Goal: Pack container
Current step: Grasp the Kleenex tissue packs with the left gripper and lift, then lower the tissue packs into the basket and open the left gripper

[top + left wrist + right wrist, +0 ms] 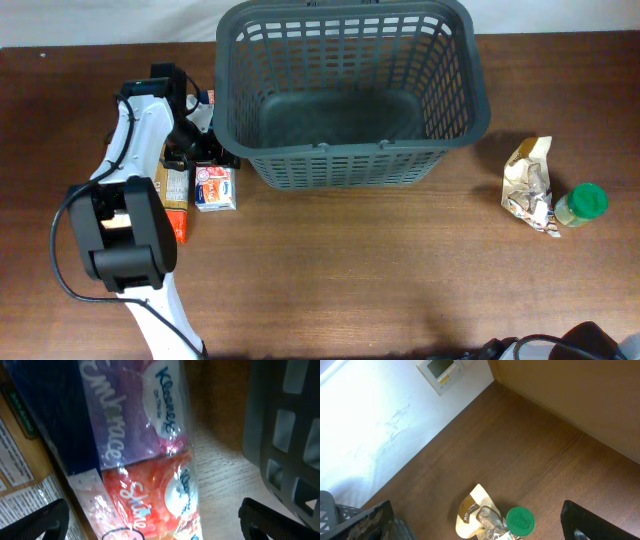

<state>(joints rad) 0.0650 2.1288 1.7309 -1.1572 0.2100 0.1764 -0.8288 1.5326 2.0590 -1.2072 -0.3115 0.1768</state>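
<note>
The dark grey slotted basket [455, 90] stands at the back centre, with nothing visible inside. My left gripper [197, 148] is low at its left side. In the left wrist view it [152, 512] is open, with one finger on each side of a Kleenex tissue pack [145, 435] with purple and red sections; the pack also shows in the overhead view [215, 187]. The basket wall [285, 435] is just right of the pack. My right gripper [477, 510] is open and empty, high above a tan snack pouch [472, 515] and a green-lidded jar [520, 520].
A brown and orange box [175, 198] lies against the tissue pack's left side and also shows in the left wrist view [15, 460]. The pouch [528, 180] and the jar [582, 203] sit at the right of the table. A basket corner [326, 507] shows in the right wrist view.
</note>
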